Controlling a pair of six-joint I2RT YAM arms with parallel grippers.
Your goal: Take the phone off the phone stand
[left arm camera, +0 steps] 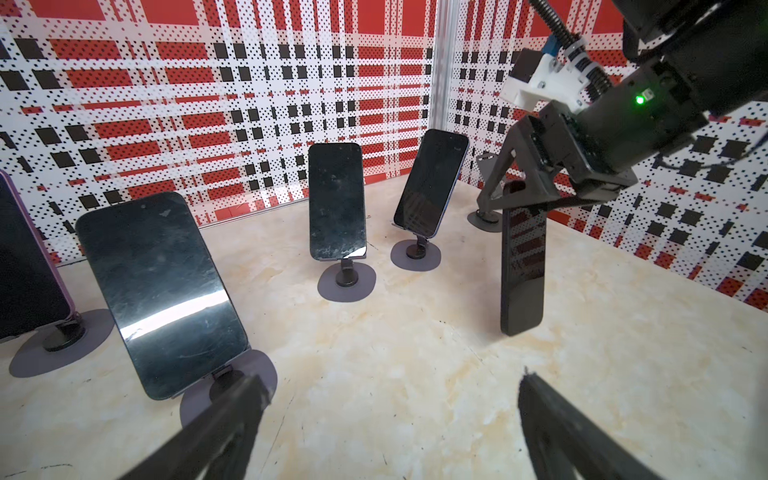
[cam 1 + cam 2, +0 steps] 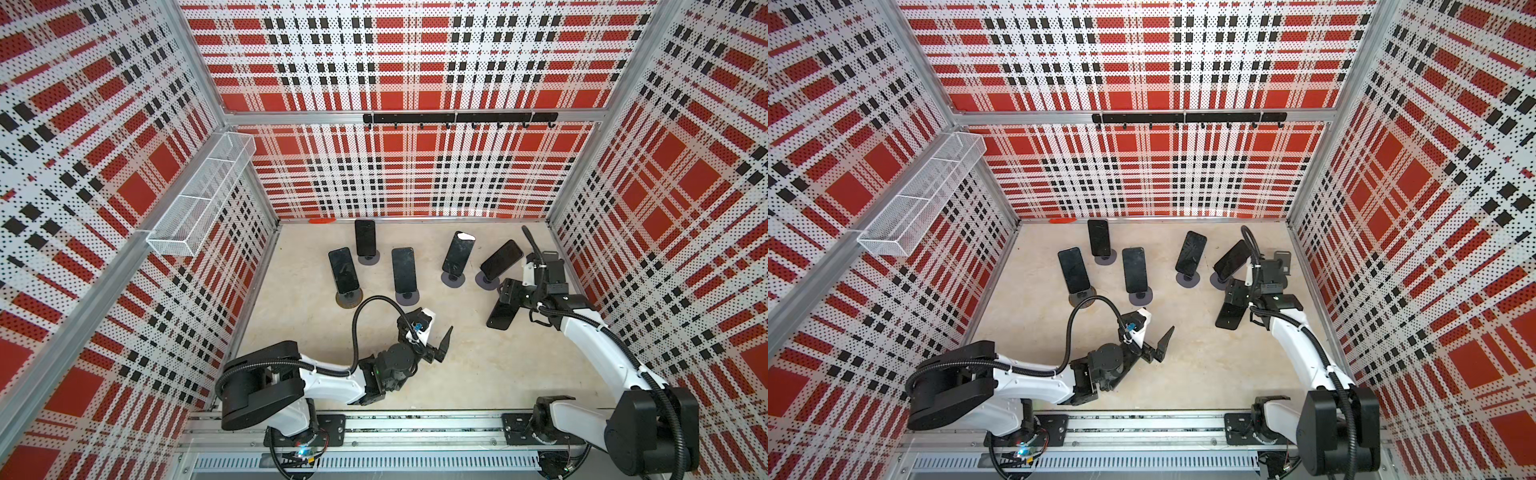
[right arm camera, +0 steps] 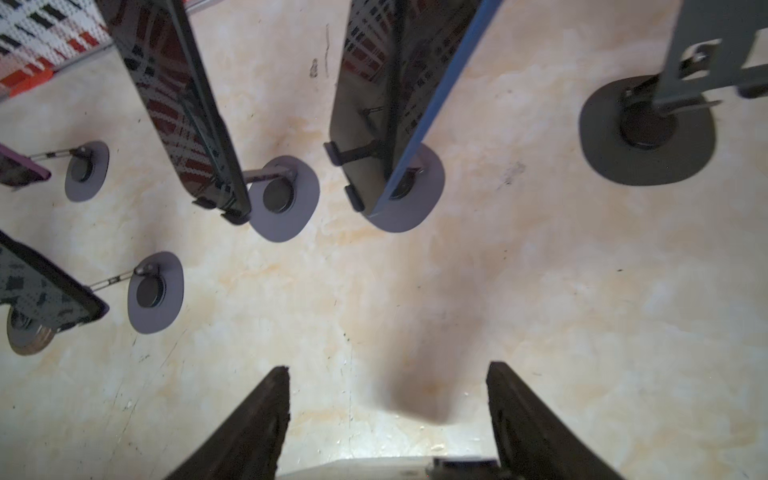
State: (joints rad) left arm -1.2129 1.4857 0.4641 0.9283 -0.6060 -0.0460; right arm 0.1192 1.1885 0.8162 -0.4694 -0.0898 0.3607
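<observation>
**Item: phone removal, state of progress**

- Phone [image 1: 523, 270]: is clamped by its upper end in the right gripper [image 1: 524, 198] and hangs lengthwise, lower end downward, over the tabletop [image 2: 478, 374]. It is clear of every stand. Whether its lower end touches the surface cannot be told.
- Phone stand [image 3: 665, 166]: is seen bare, its backplate unoccupied, just beyond the right gripper near the enclosure's right wall.
- Left gripper [image 1: 390, 415]: is spread wide and carries nothing. It is moving slowly well above bare tabletop, well apart from the held phone.
- Five further phones [image 2: 404, 270]: are seated upright on their own round-based stands across the rear of the tabletop and are not being touched.

**Progress:** the removal itself is judged done, since phone and stand are separated. What is left is judged to be bringing the phone to the open left gripper and handing it over. The neighbouring stands should be kept clear during the handover.
</observation>
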